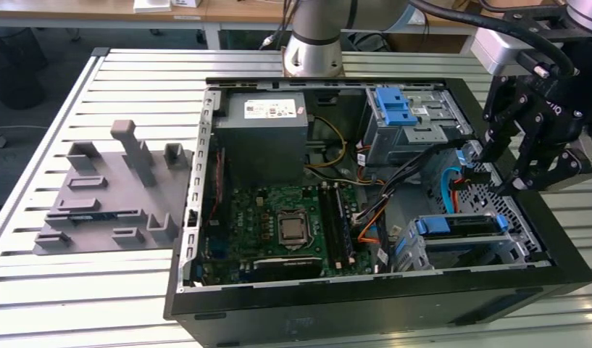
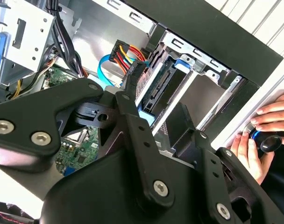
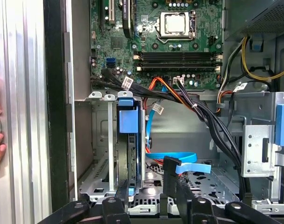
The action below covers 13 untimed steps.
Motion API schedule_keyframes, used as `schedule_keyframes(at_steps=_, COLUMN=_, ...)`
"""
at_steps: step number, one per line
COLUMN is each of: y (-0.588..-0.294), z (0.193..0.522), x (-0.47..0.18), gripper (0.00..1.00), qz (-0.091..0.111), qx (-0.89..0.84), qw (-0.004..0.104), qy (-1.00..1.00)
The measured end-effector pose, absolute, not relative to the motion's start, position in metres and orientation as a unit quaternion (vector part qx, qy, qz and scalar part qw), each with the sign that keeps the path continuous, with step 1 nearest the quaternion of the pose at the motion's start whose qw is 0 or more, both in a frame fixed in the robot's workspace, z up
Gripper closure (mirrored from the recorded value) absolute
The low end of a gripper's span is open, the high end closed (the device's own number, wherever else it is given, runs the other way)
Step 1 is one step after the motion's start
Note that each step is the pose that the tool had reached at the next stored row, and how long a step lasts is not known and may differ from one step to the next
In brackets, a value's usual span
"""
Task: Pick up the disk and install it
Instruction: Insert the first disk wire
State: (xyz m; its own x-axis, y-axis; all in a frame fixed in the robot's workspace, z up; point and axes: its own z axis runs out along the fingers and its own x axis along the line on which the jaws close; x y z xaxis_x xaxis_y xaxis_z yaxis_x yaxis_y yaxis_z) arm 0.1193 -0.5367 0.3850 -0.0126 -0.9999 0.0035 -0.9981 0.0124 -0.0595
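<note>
The disk (image 1: 462, 226) sits inside the metal drive cage (image 1: 513, 254) at the near corner of the open computer case, on the exterior view's right. Its blue rail (image 3: 126, 120) shows at the cage mouth in the first wrist view, and the disk (image 2: 166, 88) shows edge-on in the second wrist view. My gripper (image 1: 497, 172) hangs just above and behind the cage, near the case's right wall. It is open and holds nothing. Its black fingertips (image 3: 122, 192) are near the disk's end.
A blue data cable and a black plug (image 3: 172, 169) lie beside the cage. The motherboard (image 1: 276, 225), a grey power supply box (image 1: 264, 138) and a second cage with a blue clip (image 1: 397, 109) are also inside. A grey fixture (image 1: 112, 196) lies left. A hand (image 2: 266, 128) rests by the case's edge.
</note>
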Motion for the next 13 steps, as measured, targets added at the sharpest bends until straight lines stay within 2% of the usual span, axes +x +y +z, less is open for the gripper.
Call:
schedule_keyframes(at_steps=1, y=-0.5367, z=0.3850, x=0.1193, gripper=0.47, qz=-0.023, qx=-0.702, qw=0.020, qy=0.711)
schedule_keyframes(at_steps=13, y=-0.5367, z=0.3850, x=0.1193, gripper=0.49, qz=-0.024, qx=-0.702, qw=0.021, qy=0.711)
